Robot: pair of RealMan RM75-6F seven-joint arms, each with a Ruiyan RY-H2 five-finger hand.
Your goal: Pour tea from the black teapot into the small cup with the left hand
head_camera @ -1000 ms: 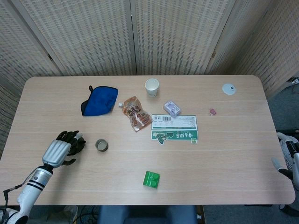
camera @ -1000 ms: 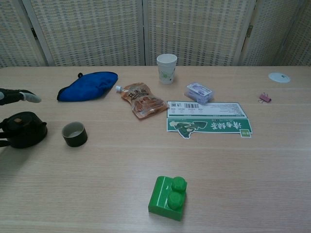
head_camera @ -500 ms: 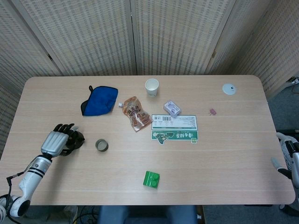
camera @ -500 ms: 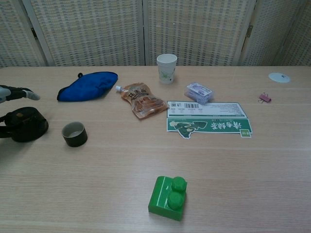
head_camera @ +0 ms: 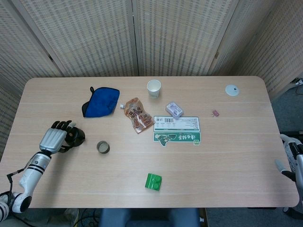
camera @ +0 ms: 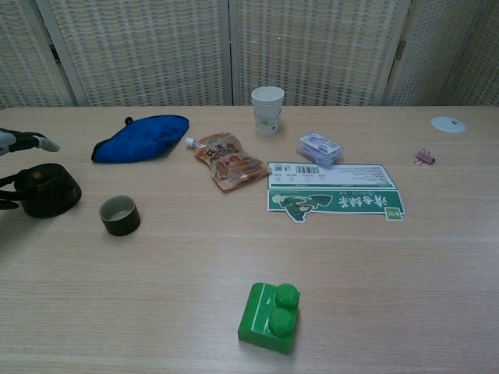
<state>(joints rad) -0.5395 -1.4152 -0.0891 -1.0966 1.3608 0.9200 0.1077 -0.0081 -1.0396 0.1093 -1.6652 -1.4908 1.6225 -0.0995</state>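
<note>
Teapot (camera: 48, 189) now farther from cup (camera: 119, 215)

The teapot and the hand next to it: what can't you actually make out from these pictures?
- Black teapot: in the head view the left hand covers part of it; its spout shows in neither view.
- Left hand's grip: the chest view's left edge cuts off the hand, so whether it holds the handle cannot be told.
- Small cup: too small in both views to tell if tea is inside.
- Right hand: only part of it shows at the head view's right edge.

Left hand (camera: 15, 142) mostly beyond the chest view's edge; right hand (head_camera: 294, 161) wholly beyond it.
</note>
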